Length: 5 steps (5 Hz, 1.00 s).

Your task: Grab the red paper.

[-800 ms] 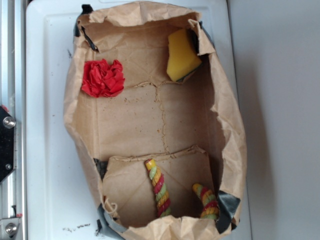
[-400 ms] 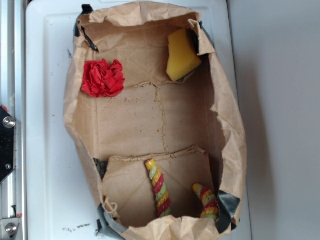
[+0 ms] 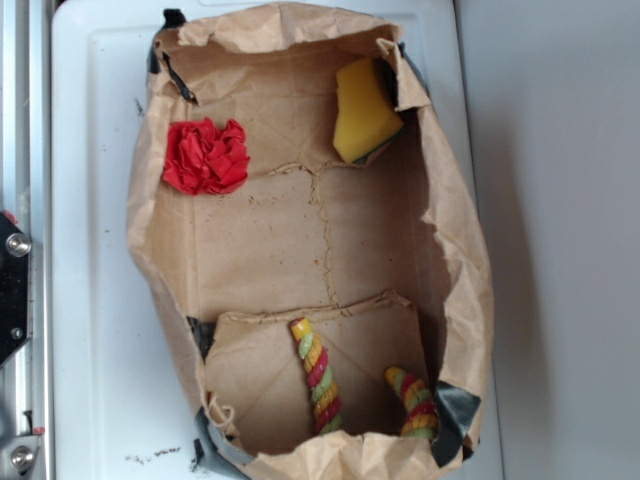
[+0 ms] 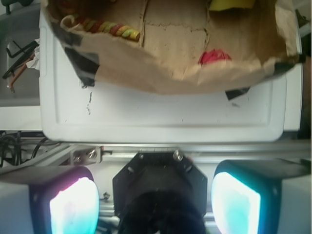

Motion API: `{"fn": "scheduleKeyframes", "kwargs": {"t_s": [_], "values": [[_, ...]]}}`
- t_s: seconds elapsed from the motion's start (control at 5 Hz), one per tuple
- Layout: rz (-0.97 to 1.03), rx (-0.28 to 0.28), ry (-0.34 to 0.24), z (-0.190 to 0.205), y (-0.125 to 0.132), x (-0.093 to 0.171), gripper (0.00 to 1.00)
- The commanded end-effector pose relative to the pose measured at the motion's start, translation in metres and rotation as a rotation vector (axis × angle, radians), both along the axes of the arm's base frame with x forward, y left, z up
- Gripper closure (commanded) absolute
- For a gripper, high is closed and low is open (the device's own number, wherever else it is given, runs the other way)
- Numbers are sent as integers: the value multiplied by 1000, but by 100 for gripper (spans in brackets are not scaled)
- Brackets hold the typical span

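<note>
- The exterior view looks straight down, fairly close, into the open paper bag (image 3: 455, 250) on the white tray (image 3: 90, 250).
- The wrist view looks from outside the tray's edge, across it towards the bag (image 4: 161, 68).
- Both views share the red paper (image 3: 206, 156) (image 4: 214, 56).

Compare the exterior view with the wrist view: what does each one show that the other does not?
Only the exterior view shows the whole red paper, the full yellow sponge and a second rope piece. Only the wrist view shows the gripper, open and well outside the bag, and loose cables beside the tray. Both show the brown paper bag, the white tray, one striped rope and at least part of the red paper.
</note>
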<state>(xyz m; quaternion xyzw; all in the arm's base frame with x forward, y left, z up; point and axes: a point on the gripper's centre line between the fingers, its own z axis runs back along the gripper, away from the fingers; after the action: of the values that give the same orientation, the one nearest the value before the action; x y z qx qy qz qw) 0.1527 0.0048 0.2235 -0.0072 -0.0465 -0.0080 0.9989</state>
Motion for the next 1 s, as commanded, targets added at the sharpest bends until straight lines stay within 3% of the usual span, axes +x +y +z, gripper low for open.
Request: {"fn": "scheduleKeyframes", "kwargs": {"t_s": [0.0, 0.4, 0.8], "values": [[18, -22, -46, 3, 40, 47, 0], [-43, -19, -36, -27, 62, 82, 0], [-116, 21, -48, -61, 69, 87, 0]]}}
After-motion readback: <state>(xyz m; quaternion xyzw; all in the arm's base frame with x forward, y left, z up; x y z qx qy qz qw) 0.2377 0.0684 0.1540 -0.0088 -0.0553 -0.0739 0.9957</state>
